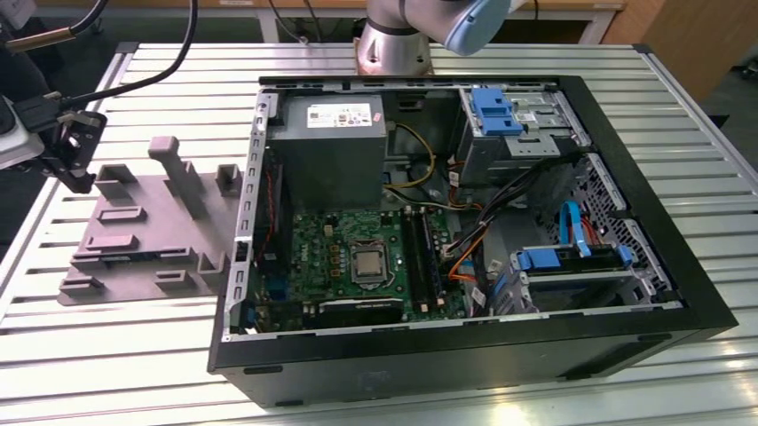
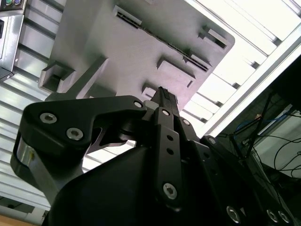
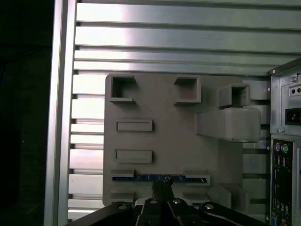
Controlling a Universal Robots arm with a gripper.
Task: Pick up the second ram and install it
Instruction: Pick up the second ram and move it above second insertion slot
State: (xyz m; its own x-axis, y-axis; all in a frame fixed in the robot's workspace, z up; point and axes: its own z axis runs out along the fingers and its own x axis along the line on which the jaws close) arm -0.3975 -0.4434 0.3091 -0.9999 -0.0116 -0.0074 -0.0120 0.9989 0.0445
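The second ram stands on edge in a slot of the grey plastic tray, showing as a thin dark blue strip. In the second wrist view the ram is a dark line across the tray. My gripper hangs above the tray, just short of the ram's middle, with its fingertips together and nothing between them. In the exterior view the gripper is at the far left, over the outer edge of the tray. The green board with its long black slots lies inside the open computer case.
The black computer case lies open on the slatted metal table, right of the tray. Inside are the grey power-supply box, blue drive brackets and loose cables. Tall grey blocks rise from the tray.
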